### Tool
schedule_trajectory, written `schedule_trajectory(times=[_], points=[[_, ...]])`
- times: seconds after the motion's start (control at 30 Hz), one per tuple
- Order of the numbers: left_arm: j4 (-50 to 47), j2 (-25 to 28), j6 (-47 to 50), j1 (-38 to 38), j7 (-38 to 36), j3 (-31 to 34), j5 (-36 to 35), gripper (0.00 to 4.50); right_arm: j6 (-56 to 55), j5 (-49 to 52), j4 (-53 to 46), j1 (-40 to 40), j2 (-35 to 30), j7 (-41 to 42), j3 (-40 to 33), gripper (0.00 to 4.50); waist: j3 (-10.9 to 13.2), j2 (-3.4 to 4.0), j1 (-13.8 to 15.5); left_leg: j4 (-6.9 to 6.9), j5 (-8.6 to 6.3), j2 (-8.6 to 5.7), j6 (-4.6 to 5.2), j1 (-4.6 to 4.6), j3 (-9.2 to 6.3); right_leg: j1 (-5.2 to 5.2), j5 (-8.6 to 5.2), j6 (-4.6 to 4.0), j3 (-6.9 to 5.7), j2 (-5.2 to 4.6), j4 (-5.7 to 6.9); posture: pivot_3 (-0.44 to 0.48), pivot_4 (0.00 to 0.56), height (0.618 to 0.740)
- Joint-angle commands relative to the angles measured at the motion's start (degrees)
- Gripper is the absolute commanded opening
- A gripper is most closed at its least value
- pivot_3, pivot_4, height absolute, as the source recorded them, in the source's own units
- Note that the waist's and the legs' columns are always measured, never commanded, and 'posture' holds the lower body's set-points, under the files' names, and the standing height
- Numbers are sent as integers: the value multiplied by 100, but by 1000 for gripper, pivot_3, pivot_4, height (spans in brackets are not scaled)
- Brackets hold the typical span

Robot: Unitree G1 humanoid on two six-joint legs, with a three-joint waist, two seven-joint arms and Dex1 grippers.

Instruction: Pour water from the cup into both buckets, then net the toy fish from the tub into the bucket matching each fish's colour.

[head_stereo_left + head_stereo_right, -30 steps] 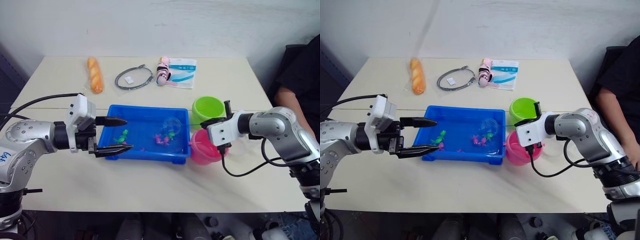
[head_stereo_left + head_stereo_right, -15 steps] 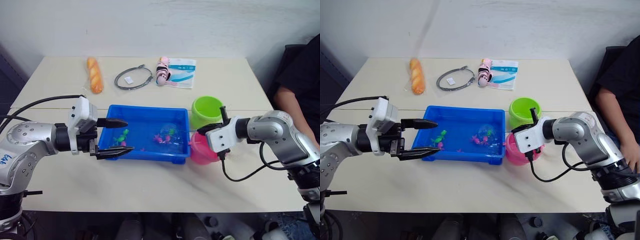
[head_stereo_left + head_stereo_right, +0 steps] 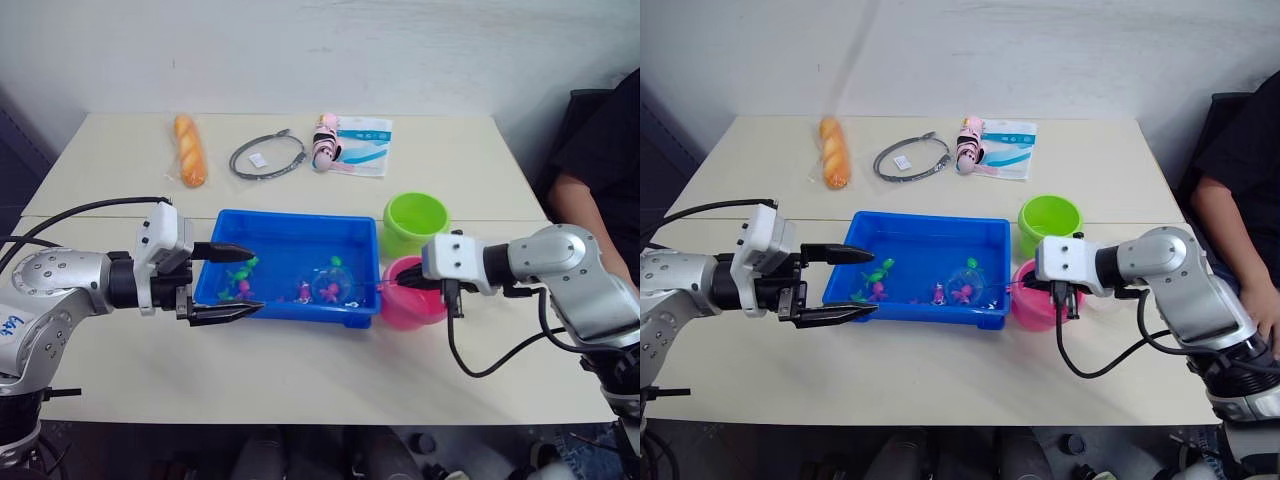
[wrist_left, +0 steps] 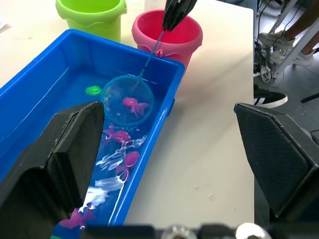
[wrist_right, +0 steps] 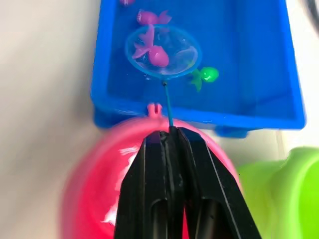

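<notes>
We note a beige table [image 3: 300, 370] against a white wall. The blue tub [image 3: 290, 228] holds water and fish; the right gripper [image 5: 169, 137] clamps the net [image 5: 163, 52] holding a pink fish [image 5: 157, 54]. The left gripper [image 3: 225, 283] gapes.

The robot's left arm is reaching in from the left, forearm lying level, and its left gripper [image 3: 228, 282] is pointing right with its two black fingers spread wide apart. The right arm is bending at the elbow and reaching leftward, its right gripper [image 5: 169, 137] pinching both fingers together on the net handle [image 5: 167, 104].
</notes>
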Motion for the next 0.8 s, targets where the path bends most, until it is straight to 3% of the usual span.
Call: schedule_trajectory(times=[0.03,0.23,0.4,0.6,0.8], points=[[-104,78,-134,40,-71,130,4,4478,1087,849,-226,-124,30,-19,-517,0,0,0,6,0,0,0,0,0,0,0,0,0,0,0,-1,0,150,740],[23,-56,-100,-141,-112,146,-237,4478,1789,1725,-452,157,-39,-288,-1463,0,0,0,10,-2,-1,-1,2,-2,-1,-1,0,0,-1,-2,-3,0,150,740],[214,-195,43,-578,-234,-27,-498,4478,1564,2149,-901,1457,-472,-141,-3053,0,0,0,140,-2,-6,-3,10,-8,-4,4,1,3,-5,-1,-18,0,150,740],[699,-468,-332,-1057,-577,-645,-129,4478,890,1686,-1391,2922,-626,-274,-4493,0,0,0,162,-3,-6,-6,10,4,0,19,3,6,-2,3,-24,0,150,740],[1321,-864,-760,-1633,-849,-1142,292,4478,-415,781,-1727,4138,-426,-459,-4892,0,0,0,141,-3,-6,-3,10,24,3,41,4,9,4,15,-30,0,150,740]])
